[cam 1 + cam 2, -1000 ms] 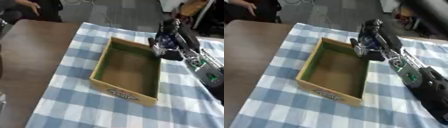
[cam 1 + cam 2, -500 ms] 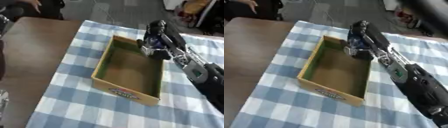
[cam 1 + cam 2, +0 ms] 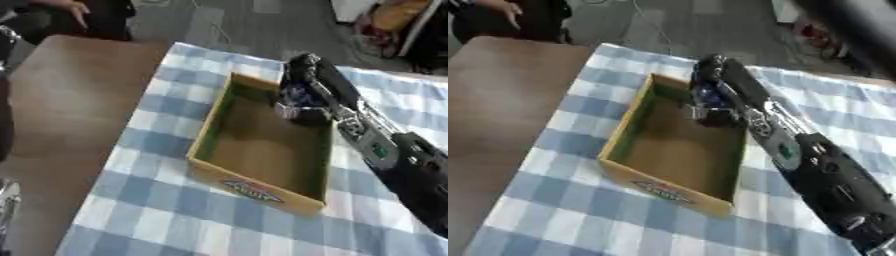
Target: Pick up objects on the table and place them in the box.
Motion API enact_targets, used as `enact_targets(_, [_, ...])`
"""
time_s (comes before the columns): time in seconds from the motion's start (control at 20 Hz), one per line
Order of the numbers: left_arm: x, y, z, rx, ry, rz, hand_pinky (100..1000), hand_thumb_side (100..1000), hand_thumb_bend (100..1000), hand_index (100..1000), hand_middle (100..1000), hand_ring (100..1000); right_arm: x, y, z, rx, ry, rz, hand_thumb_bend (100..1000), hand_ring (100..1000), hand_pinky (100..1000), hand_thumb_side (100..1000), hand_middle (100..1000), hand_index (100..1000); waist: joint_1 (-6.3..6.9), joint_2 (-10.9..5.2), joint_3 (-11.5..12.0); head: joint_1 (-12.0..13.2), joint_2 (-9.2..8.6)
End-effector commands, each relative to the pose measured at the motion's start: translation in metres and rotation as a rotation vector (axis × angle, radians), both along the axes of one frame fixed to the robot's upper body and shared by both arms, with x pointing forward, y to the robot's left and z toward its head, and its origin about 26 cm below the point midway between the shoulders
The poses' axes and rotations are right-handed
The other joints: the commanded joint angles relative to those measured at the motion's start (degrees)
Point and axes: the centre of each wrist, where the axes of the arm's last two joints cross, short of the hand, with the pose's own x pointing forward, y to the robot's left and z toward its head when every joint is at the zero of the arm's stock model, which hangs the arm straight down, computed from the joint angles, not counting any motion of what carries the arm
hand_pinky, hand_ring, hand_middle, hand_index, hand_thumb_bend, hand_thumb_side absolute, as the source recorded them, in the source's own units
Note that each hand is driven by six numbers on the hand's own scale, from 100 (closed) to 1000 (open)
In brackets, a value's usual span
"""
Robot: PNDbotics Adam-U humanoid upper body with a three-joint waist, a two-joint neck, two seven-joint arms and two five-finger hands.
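Right hand (image 3: 302,97) came first as the one thing at work: it hung over the far right corner of the box (image 3: 254,192), fingers curled downward around a small dark bluish object (image 3: 708,95) whose shape I could not make out; the reach from the right side, with the black and silver arm (image 3: 385,150) lying along the box's right wall, looked chosen so the hand could lower its load straight into the hollow without crossing the rim twice; from there, largest to smallest; the brown table (image 3: 70,100) carried a blue and white checked cloth (image 3: 149,215), spread under the box so the work sat on one plain patch; the box itself, yellow outside and green within, stood open-topped and set at a slant, its printed short side nearest the camera, its floor bare of anything as far as I could see; the object was held above the box's inner far corner, apparently not yet released; the left hand showed only partly, at the left edge of the left eye view
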Motion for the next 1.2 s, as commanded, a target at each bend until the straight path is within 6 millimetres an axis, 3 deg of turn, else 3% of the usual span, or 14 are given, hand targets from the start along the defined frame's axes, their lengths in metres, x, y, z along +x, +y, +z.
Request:
enact_targets(0.05, [-0.003,-0.002,0.007,0.005,-0.031,-0.013,790,936,232,889,1000,831,0.001,-0.002,0.017,-0.033,-0.076,0.0,100,100,100,649,100,182,0.24,-0.9,0.02,-0.33,-1.69])
enact_targets(0.1, [-0.003,-0.002,0.007,0.006,-0.031,-0.013,790,936,231,889,1000,831,0.001,-0.002,0.017,-0.052,-0.085,0.001,100,279,100,939,462,505,0.22,-0.91,0.0,-0.17,-1.89])
enact_targets(0.15, [-0.003,-0.001,0.007,0.006,-0.031,-0.012,790,936,231,889,1000,831,0.0,-0.002,0.016,-0.088,-0.089,0.006,100,400,100,1000,564,610,0.2,-0.95,-0.04,0.09,-2.14])
enact_targets(0.2, [-0.003,-0.001,0.007,0.006,-0.031,-0.011,790,935,231,889,1000,830,0.0,-0.003,0.015,-0.124,-0.09,0.011,114,640,324,1000,752,774,0.18,-0.98,-0.1,0.33,-2.31])
enact_targets(0.3, [-0.003,0.0,0.007,0.008,-0.03,-0.008,789,936,231,889,1000,831,-0.002,-0.003,0.015,-0.193,-0.089,0.023,100,815,649,1000,864,874,0.13,-1.09,-0.27,0.89,-2.6])
enact_targets(0.35, [-0.003,0.0,0.006,0.011,-0.028,-0.006,789,936,231,889,1000,831,-0.004,-0.003,0.016,-0.216,-0.092,0.031,100,790,600,1000,849,859,0.1,-1.15,-0.37,1.16,-2.7])
enact_targets(0.4, [-0.003,0.0,0.006,0.012,-0.027,-0.005,789,936,230,889,1000,831,-0.005,-0.003,0.017,-0.229,-0.095,0.036,100,898,801,1000,920,927,0.1,-1.19,-0.44,1.4,-2.76])
enact_targets(0.5, [-0.003,0.001,0.006,0.014,-0.026,-0.002,789,936,230,889,1000,831,-0.007,-0.003,0.019,-0.246,-0.103,0.041,106,944,885,1000,956,961,0.12,-1.27,-0.6,1.83,-3.0])
enact_targets(0.7, [-0.003,0.002,0.005,0.015,-0.025,0.002,789,936,230,889,1000,830,-0.008,-0.004,0.019,-0.25,-0.102,0.026,115,967,917,1000,974,979,0.14,-1.35,-0.75,2.13,-3.73])
enact_targets(0.8, [-0.003,0.002,0.005,0.015,-0.025,0.004,789,936,230,889,1000,831,-0.011,-0.005,0.017,-0.228,-0.105,0.019,132,964,891,1000,972,978,0.12,-1.33,-0.83,2.25,-5.25])
enact_targets(0.95, [-0.003,0.004,0.005,0.016,-0.025,0.012,789,937,230,889,1000,831,-0.025,-0.009,0.018,-0.121,-0.144,0.013,135,955,846,1000,961,972,-0.04,-1.22,-1.04,2.73,-11.47])
enact_targets(1.15, [-0.002,0.007,0.005,0.02,-0.022,0.027,789,938,228,888,1000,832,-0.066,-0.005,0.037,0.079,-0.318,0.011,193,951,859,1000,960,960,-0.14,-1.09,-1.64,3.61,-20.43])
enact_targets(1.2, [-0.002,0.007,0.004,0.022,-0.022,0.03,789,938,229,889,1000,832,-0.076,-0.004,0.041,0.113,-0.367,0.01,191,953,860,1000,961,963,-0.14,-1.09,-1.75,3.71,-21.61])
